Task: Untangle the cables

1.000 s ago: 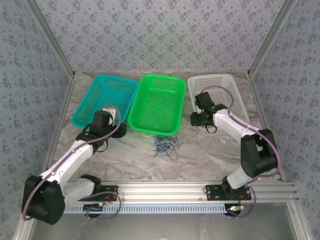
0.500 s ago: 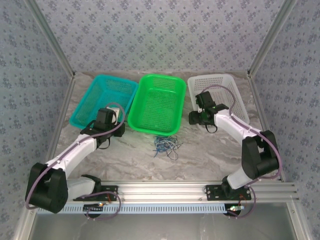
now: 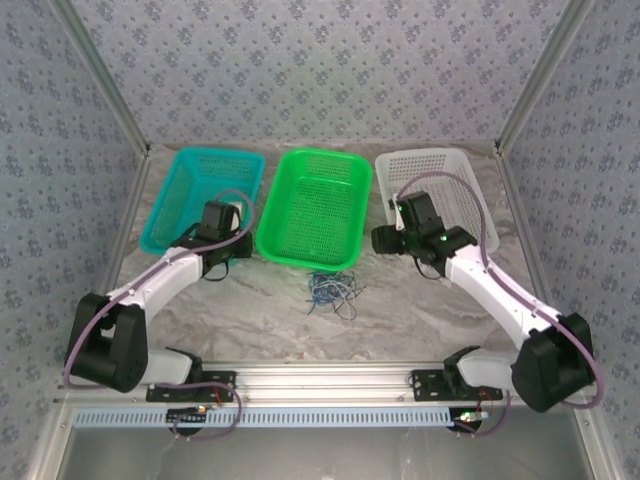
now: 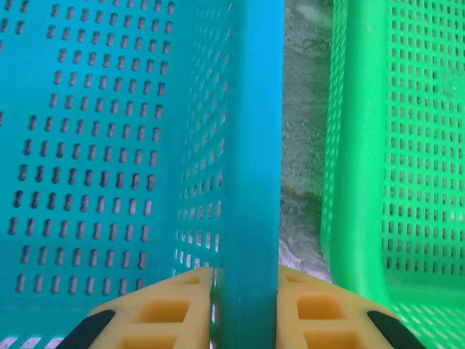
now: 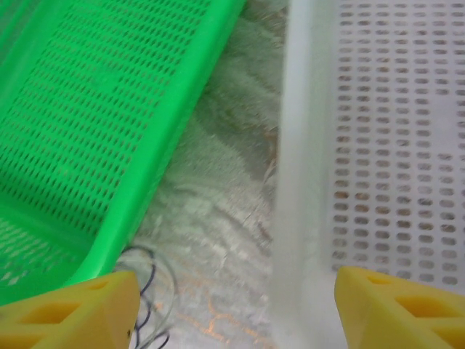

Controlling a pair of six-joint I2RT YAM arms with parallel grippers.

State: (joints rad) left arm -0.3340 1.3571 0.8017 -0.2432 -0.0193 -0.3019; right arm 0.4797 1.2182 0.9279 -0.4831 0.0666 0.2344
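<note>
Cables (image 3: 332,292) all tangled, none sorted; left gripper (image 4: 245,278) seemingly pinches blue basket (image 4: 251,145) rim, right gripper (image 5: 234,280) open astride white basket (image 5: 305,145).

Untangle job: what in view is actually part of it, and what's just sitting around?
Part of the job:
- cables, a tangle just in front of the green basket

Sitting around:
- green basket
- teal basket, its wall clamped by the left gripper
- white basket, its rim between the fingers of the open right gripper
</note>
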